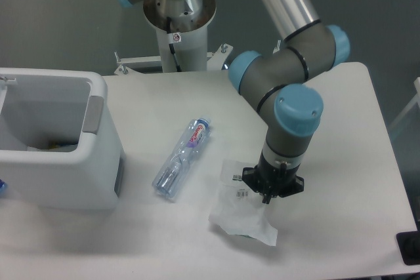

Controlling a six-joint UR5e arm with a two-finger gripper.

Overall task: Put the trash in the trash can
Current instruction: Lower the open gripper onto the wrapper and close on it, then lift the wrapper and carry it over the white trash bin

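Two items: bottle [180,158] is lying on the counter [341,162] and bag is hanging from the gripper.
Claw [271,189]: I am holding the bag; I cannot tell its spread.
Advice: I have the film gripped, lifting slowly.

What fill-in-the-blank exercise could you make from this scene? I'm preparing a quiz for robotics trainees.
1. The plastic bottle lies on its ____ on the table.
2. The trash can stands at the table's ____ edge in the camera view.
3. The gripper is holding the plastic ____, not the bottle.
4. The arm's joint caps are ____ in colour.

Missing words: side; left; bag; blue
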